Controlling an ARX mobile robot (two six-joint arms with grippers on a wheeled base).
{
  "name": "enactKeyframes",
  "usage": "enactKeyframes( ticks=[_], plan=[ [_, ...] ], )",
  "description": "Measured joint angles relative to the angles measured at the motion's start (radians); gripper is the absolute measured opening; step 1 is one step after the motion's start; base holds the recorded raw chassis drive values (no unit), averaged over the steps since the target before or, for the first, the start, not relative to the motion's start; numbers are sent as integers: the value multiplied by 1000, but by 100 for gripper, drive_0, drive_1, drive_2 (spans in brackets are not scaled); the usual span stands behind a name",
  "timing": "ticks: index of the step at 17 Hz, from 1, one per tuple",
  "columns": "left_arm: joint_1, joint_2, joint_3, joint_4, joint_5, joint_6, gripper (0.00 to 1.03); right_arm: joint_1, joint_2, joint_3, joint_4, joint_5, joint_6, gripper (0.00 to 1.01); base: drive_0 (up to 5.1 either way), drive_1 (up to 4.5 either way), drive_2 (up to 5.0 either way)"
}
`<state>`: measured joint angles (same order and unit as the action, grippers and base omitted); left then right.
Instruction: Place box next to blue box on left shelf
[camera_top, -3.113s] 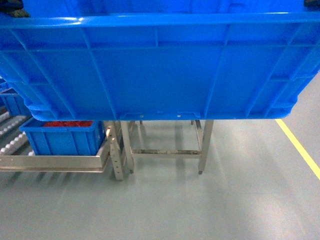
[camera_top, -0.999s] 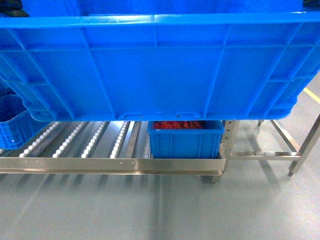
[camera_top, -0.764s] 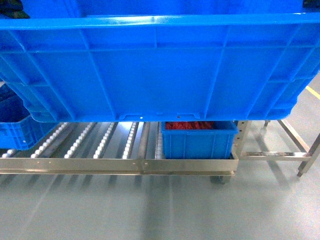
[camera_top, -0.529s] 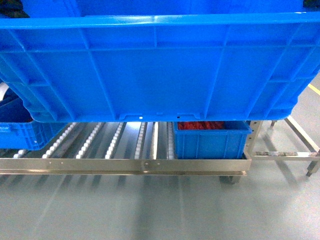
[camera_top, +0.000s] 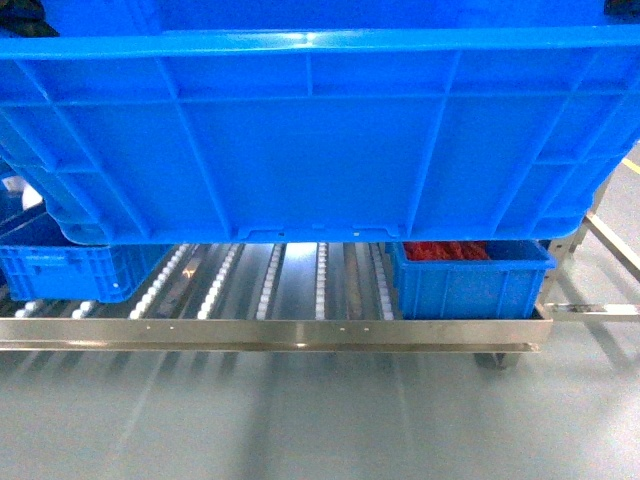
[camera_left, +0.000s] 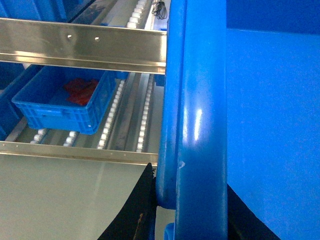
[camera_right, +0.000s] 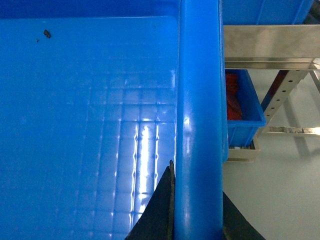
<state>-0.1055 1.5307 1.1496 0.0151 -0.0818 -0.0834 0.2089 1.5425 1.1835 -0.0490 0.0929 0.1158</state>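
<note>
**Crate held high before the rack**

We carry the box (camera_top: 320, 130) above the left shelf (camera_top: 270, 333), left gripper (camera_left: 187, 210) and right gripper (camera_right: 195, 215) each clamped on a rim. A small crate (camera_top: 465, 280) fills the shelf's right end, another crate (camera_top: 70, 270) its left. Lowering off-centre, we could strike either; the box hides our view.
</note>
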Motion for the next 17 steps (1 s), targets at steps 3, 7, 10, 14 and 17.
enactKeyframes(
  ticks=[3,7,10,14,17],
  plan=[
    [0,0,0,0,0,0,19,0,0,0,-1,0,0,8,-511,234,234],
    [0,0,0,2,0,0,19,0,0,0,1,0,1,8,-507,238,238],
    [5,0,0,-3,0,1,19,3,0,0,3,0,1,8,-507,238,238],
    [5,0,0,-1,0,1,19,6,1,0,-2,3,3,8,0,0,0],
    [5,0,0,-1,1,1,19,5,1,0,-2,4,3,8,0,0,0]
  ],
)
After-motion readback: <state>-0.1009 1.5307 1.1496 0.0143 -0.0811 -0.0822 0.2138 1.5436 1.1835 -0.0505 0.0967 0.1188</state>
